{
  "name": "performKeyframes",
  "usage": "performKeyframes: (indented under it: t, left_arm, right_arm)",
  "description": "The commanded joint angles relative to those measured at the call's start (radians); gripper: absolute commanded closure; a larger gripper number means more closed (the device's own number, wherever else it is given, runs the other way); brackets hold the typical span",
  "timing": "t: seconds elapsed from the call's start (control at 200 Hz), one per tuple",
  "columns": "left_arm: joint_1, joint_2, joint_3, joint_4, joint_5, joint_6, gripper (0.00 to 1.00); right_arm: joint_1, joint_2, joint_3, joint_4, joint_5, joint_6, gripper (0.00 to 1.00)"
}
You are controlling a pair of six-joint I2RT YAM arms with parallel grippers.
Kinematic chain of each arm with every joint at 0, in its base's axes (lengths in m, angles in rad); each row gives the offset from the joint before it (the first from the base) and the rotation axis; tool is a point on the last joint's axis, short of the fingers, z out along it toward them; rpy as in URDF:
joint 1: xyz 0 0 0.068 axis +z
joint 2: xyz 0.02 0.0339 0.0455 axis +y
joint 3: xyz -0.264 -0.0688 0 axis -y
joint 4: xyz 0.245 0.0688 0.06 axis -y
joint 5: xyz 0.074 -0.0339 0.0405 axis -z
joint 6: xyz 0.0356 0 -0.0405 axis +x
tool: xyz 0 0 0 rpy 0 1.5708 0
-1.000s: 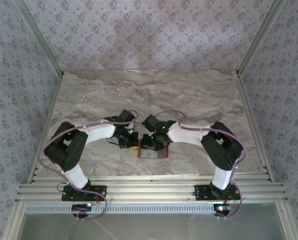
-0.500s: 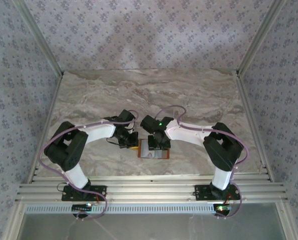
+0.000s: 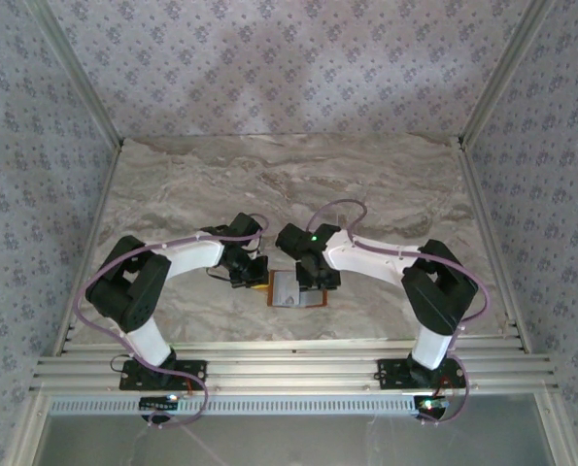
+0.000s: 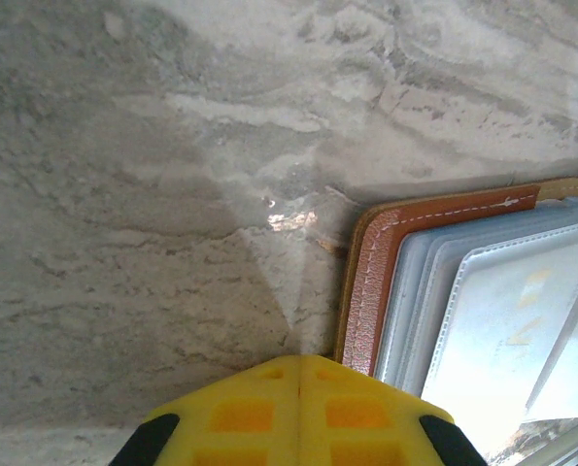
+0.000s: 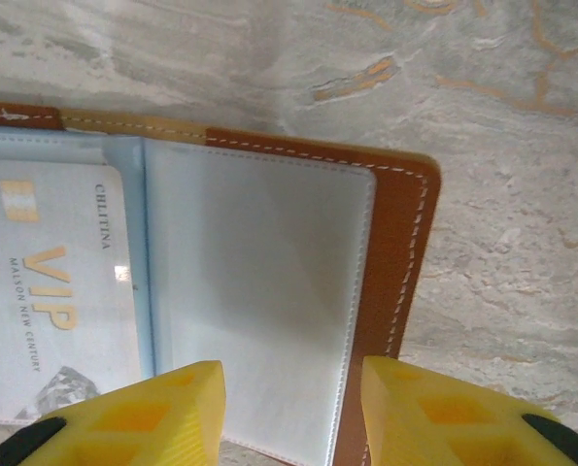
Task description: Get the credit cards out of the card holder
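Note:
The card holder (image 3: 294, 290), brown leather with clear sleeves, lies open on the marble table. In the right wrist view its brown rim (image 5: 406, 243) frames an empty clear sleeve (image 5: 259, 291). Left of that sleeve a pale credit card (image 5: 55, 291) with gold VIP lettering sits inside another sleeve. My right gripper (image 5: 290, 374) hovers open over the empty sleeve with nothing between its yellow fingers; from above it (image 3: 315, 279) hangs over the holder's right half. My left gripper (image 4: 301, 374) is shut and empty, its tip right beside the holder's brown corner (image 4: 374, 277); I cannot tell whether they touch.
The marble tabletop (image 3: 298, 184) stretches bare behind the arms up to the patterned back wall. Aluminium rails (image 3: 289, 369) run along the near edge. Both arms bend inward toward the table's middle front.
My right gripper has drawn slightly right and back over the holder, and its jaws have widened. More of the holder's pale lining now shows from above. The left arm has stayed put.

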Motion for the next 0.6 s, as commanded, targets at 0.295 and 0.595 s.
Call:
performKeyframes:
  t: [0.295,0.595]
  left_arm:
    - [-0.015,-0.043,0.062,-0.105,-0.023,0.013,0.93]
    - [-0.051,-0.049,0.112,-0.116,0.007,-0.008,0.94]
  right_arm:
    - [-0.011,-0.066,-0.002,-0.056,0.050,-0.035,0.58]
    - [-0.060,-0.151,-0.120,0.162,-0.179,-0.037,0.61]
